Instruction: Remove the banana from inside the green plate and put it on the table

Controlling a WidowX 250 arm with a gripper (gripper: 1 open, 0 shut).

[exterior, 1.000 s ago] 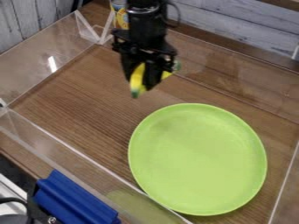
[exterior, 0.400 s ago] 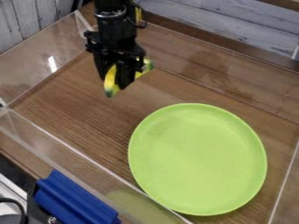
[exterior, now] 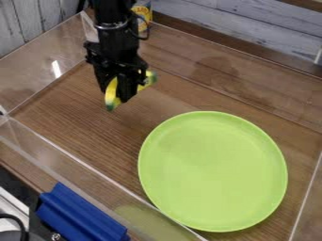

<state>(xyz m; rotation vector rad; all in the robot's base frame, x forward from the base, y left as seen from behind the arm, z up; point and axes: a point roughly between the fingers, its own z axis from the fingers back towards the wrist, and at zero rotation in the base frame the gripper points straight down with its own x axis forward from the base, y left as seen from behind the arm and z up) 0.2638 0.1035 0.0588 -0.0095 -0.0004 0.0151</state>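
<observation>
Jaws clenched on banana, held above table, apart from green plate. Risk: released too high, curved fruit may roll; slanted grip may let it slip.

Banana: yellow, dark greenish tips, held in the gripper above the brown wood-grain table, tilted, lower tip down. Green plate: round, lime, shallow rim, laid flat on table, well apart from banana.
</observation>
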